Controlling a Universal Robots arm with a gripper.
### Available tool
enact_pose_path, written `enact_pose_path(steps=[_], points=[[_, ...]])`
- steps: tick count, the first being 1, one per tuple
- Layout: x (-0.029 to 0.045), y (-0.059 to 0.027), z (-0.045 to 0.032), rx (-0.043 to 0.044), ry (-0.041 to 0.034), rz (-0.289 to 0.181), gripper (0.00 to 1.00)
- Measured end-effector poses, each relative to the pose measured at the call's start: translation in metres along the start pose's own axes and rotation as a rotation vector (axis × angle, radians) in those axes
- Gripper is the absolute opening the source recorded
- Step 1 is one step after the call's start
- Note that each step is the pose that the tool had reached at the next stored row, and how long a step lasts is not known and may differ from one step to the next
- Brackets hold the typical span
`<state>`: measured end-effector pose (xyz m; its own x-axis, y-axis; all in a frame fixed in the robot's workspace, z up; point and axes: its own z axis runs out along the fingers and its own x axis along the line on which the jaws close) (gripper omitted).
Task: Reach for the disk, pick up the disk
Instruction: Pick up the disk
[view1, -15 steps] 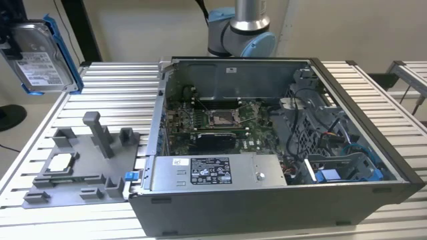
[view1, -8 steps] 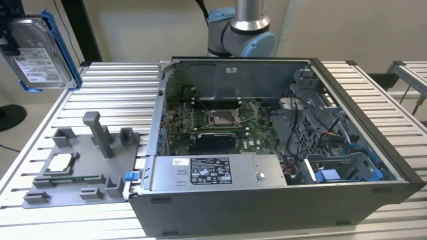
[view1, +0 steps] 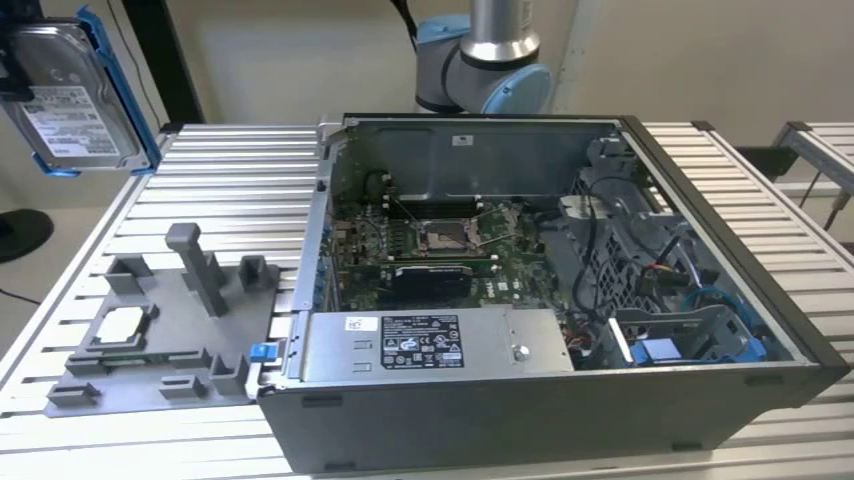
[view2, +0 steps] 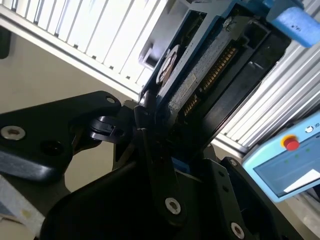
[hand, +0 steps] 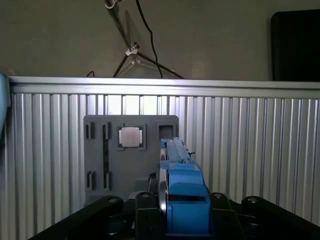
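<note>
The disk is off the desk and hangs in the air at the exterior view's upper left, above the desk's corner on that side. It stands nearly upright with its white label facing the camera and its blue frame running down the edge towards the exterior view's right. The pincer is pinching the disk. In the first wrist view its black fingers press against both flat faces, and the disk shows edge-on between them, blue frame outermost. The second wrist view shows the same grip from close by (the connector row and one metal face of the disk are just visible past the black linkage).

Below the held disk, in the first wrist view, a grey fixture lies flat on the slatted desk with a small square silver chip seated in one of its pockets. In the exterior view the fixture sits near the desk's front corner on that view's left. Just beside it is the open computer case, which takes up the middle of the desk. The arm's base rises behind the case at the desk's far edge.
</note>
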<state>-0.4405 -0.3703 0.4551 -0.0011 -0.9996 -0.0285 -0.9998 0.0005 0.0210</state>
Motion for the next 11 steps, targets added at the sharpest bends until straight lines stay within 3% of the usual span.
enact_pose_path(steps=[11], points=[[-0.0003,0.0002,-0.0103,0.0,0.0,0.0,0.0]])
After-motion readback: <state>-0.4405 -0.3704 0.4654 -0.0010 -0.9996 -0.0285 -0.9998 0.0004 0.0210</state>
